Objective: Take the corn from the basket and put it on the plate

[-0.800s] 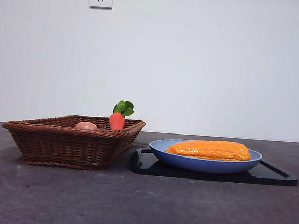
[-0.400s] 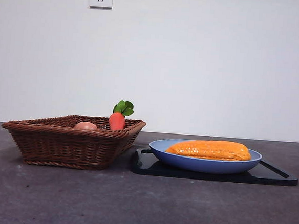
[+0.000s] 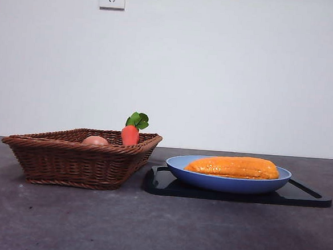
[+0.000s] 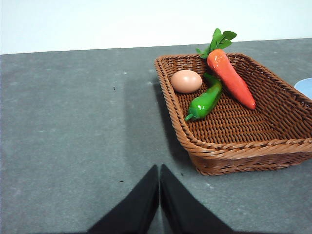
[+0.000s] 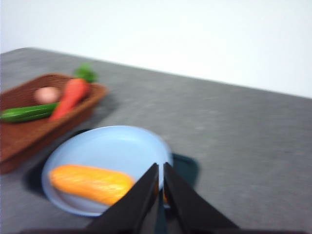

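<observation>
Corn (image 3: 233, 166) lies on the blue plate (image 3: 208, 182), clear of the basket (image 3: 72, 161); my right hand (image 5: 160, 187), seen at the corner half a second ago, has withdrawn, closed and empty; left hand (image 4: 159, 195) likewise; placement appears complete.

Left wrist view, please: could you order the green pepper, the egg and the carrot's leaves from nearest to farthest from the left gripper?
From the left gripper, jaws shut:
1. Green pepper, mid-basket, its tip nearest.
2. Egg, behind the pepper, by the basket wall.
3. Carrot's leaves, over the far rim.
</observation>
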### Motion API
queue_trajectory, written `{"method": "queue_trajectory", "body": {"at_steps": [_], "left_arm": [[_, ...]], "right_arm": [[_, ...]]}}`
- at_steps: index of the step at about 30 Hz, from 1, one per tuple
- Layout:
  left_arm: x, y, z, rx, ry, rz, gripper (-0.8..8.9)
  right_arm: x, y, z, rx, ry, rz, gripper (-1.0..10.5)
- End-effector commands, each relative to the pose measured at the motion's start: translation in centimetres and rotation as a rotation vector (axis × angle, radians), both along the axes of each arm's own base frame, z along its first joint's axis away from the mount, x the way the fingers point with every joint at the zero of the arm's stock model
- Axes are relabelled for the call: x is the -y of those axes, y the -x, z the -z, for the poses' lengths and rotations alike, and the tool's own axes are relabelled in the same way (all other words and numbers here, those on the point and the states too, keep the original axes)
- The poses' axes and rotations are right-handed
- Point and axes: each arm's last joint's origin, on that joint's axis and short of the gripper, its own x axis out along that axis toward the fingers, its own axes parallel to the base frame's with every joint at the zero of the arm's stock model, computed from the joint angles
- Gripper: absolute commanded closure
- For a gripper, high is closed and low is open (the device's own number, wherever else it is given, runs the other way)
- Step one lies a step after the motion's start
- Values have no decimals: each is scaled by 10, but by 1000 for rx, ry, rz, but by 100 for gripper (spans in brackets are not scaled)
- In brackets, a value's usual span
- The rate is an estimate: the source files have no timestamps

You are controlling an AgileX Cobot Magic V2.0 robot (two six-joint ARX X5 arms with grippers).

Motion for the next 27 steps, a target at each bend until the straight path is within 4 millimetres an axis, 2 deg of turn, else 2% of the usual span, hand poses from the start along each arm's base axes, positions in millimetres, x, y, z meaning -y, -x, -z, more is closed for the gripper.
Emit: {"method": "queue_trajectory", "body": {"at_steps": [1, 7, 14, 21, 27], "left_arm": [[0, 0, 5, -31, 2, 0, 810], [0, 0, 5, -32, 2, 0, 810], [0, 0, 5, -31, 2, 0, 810], [0, 0, 5, -32, 2, 0, 810], [0, 0, 5, -32, 2, 0, 810]], "right_arm": [[1, 2, 17, 58, 1, 9, 945], [2, 6, 48, 90, 0, 23, 945], [2, 6, 72, 77, -4, 23, 945], [2, 5, 89, -12, -19, 26, 945], [2, 5, 90, -20, -22, 23, 945]]}}
